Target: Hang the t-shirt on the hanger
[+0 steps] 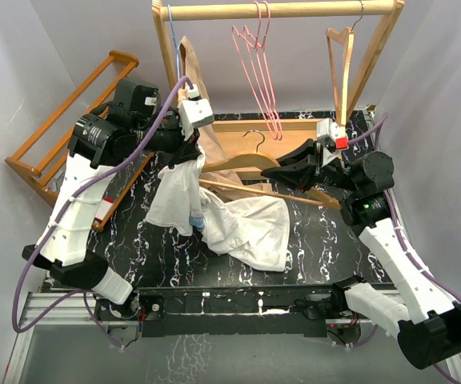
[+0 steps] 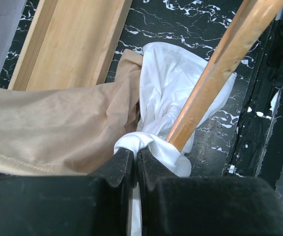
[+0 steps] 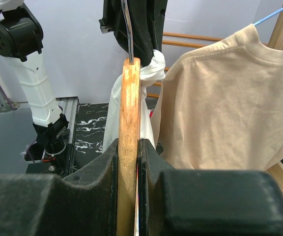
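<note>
1. Left wrist view: the left fingers [image 2: 117,167] are clenched tight on a bunched-up knot of the white t-shirt [image 2: 166,78]. The cloth is pinched right at the fingertips, and the rest spills away toward the upper middle of the frame.
2. Same view: a wooden hanger [image 2: 215,69] runs diagonally from the upper right down into that knot, touching the cloth just right of the fingers. A beige garment [image 2: 58,118] fills the left side, pressed against the shirt.
3. Right wrist view: the right fingers [image 3: 104,167] are clamped on the wooden hanger, which stands up between them with its metal hook at the top. The shirt knot sits just right of the hanger's top end, up by the other arm's fingers.
4. Top external view: the shirt hangs from the left fingers at center left, and its lower part is heaped on the black marbled counter [image 1: 318,240] around center frame.
5. The pink hangers [image 1: 274,116] are up on the rack's top rail [image 1: 294,10] at upper center, well apart from both sets of fingers and from the shirt.
</note>
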### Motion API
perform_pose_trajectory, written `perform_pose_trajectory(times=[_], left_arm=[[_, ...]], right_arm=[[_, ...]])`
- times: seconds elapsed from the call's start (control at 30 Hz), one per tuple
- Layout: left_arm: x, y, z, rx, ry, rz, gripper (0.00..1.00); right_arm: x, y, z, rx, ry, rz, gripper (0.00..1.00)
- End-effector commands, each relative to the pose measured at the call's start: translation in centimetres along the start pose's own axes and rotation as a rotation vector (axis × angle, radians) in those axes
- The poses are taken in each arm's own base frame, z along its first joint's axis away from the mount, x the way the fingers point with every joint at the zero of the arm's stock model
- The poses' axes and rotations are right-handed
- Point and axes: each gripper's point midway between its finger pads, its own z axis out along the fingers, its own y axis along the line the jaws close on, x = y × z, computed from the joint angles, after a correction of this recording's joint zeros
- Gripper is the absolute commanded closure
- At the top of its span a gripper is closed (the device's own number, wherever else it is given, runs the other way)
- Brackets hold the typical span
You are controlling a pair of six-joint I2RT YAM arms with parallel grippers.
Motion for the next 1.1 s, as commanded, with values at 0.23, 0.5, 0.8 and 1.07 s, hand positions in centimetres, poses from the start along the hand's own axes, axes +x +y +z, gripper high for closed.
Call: perform_pose_trajectory(times=[0.23,0.5,0.8,1.07], left_arm=[[-4.2,-1.6,-1.4,0.062,-0.168,0.053,1.00],[-6.0,-2.1,-2.0,0.086,-0.220,0.060,1.00],[-4.9,-0.9,-1.7,0.019,-0.185,0.097,1.00],[-2.1,-0.8,-1.4,-0.035,-0.134,0.083,1.00]], right_arm=[[-2.8,0.9,0.9,-0.084,-0.062,-0.090,0.92],[-1.8,0.6,1.1,-0.106,-0.071,-0.060,0.92],[-0.9,1.9,0.9,-0.199,-0.047,-0.035,0.92],[-1.2,1.7,1.2,-0.199,-0.080,-0.014,0.92]])
